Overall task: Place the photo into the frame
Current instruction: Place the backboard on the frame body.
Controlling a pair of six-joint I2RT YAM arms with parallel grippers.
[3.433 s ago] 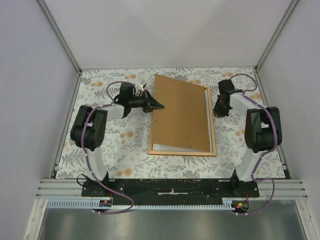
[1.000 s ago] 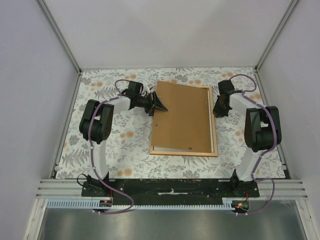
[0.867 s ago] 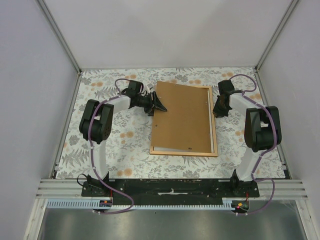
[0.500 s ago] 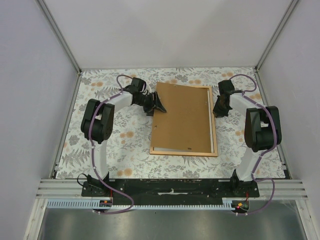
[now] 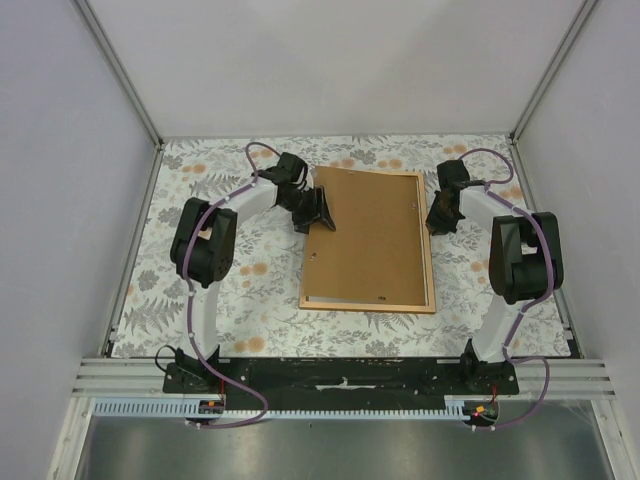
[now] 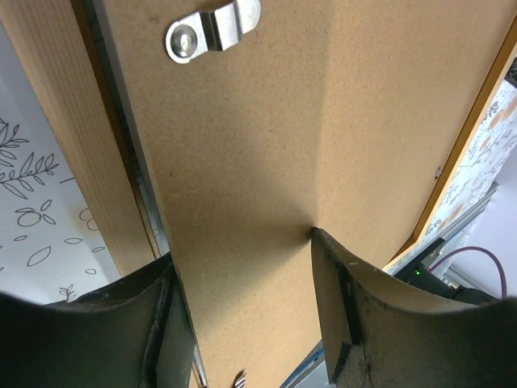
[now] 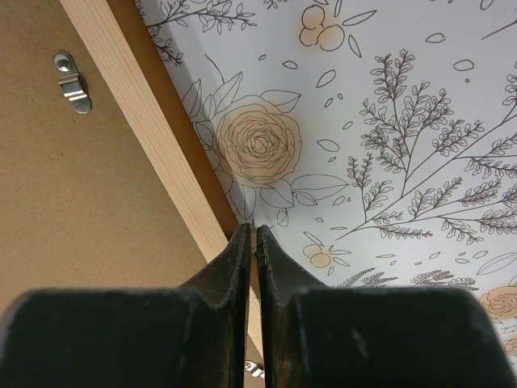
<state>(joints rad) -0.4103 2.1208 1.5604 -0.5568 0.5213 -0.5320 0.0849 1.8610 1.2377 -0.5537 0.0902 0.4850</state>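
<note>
The plain brown backing board (image 5: 370, 235) no longer lies skewed across the thin orange-brown wooden frame (image 7: 157, 121). It has swung round until its edges run along the rails, and it now sits almost square inside them. The left gripper (image 5: 322, 213) has come down and tilted over the board's far corner. Its jaws have spread and now stand wide, one finger on each side, with bare board directly beneath them and nothing gripped. A silver metal clip (image 6: 212, 28) lies just ahead of its fingertips.

The right gripper (image 7: 252, 226) has not moved. Its fingers are pressed almost together, holding nothing that I can see, and the tips sit right at the outer edge of the frame's rail, over the floral tablecloth (image 7: 388, 162).

The photo (image 5: 335, 298) is under the board, below the left hand, and only a pale sliver of it shows at the frame's near end (its printed face cannot be seen).

In my judgement the insertion is nearly finished. The board's left side probably still needs pressing flat, because a dark gap remains along that rail.
</note>
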